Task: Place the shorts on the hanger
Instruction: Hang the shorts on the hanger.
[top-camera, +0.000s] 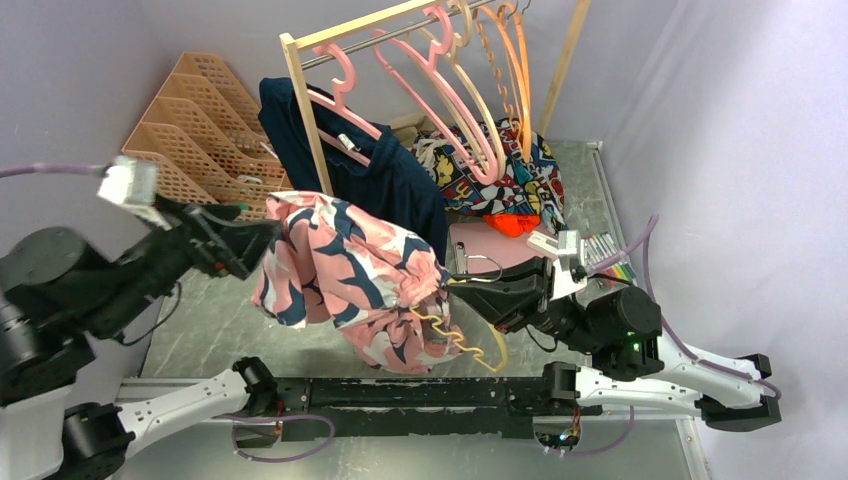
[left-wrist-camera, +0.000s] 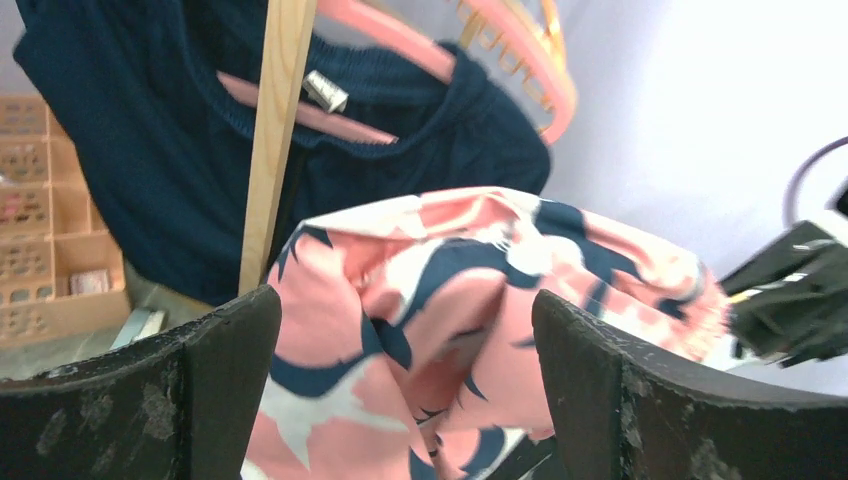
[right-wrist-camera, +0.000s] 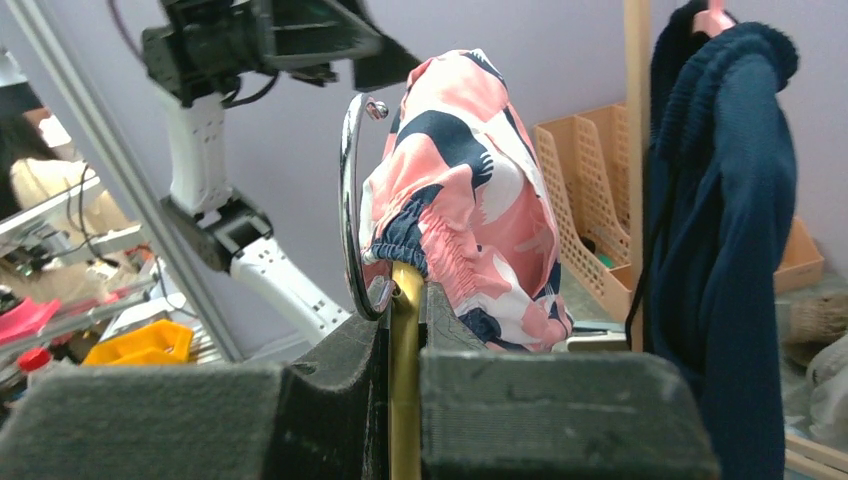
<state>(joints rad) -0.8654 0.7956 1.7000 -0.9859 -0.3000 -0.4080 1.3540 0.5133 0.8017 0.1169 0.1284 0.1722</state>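
Note:
The salmon-pink shorts (top-camera: 345, 280) with navy and white blotches hang draped over the pale yellow hanger (top-camera: 470, 345), held up above the table. My right gripper (top-camera: 462, 285) is shut on the hanger's neck. In the right wrist view the yellow plastic (right-wrist-camera: 405, 380) sits between the closed fingers, the silver hook (right-wrist-camera: 350, 200) curves up on the left and the shorts (right-wrist-camera: 465, 210) hang just beyond. My left gripper (top-camera: 262, 240) is at the shorts' left edge, with its jaws wide apart. In the left wrist view the shorts (left-wrist-camera: 450, 300) fill the gap between its fingers (left-wrist-camera: 215, 370).
A wooden rack (top-camera: 305, 110) at the back carries pink hangers (top-camera: 430, 90) and orange hangers (top-camera: 515, 70). A navy garment (top-camera: 390, 180) hangs on it. Cartoon-print cloth (top-camera: 510, 180) lies behind my right arm. Beige file trays (top-camera: 195, 130) stand at the back left.

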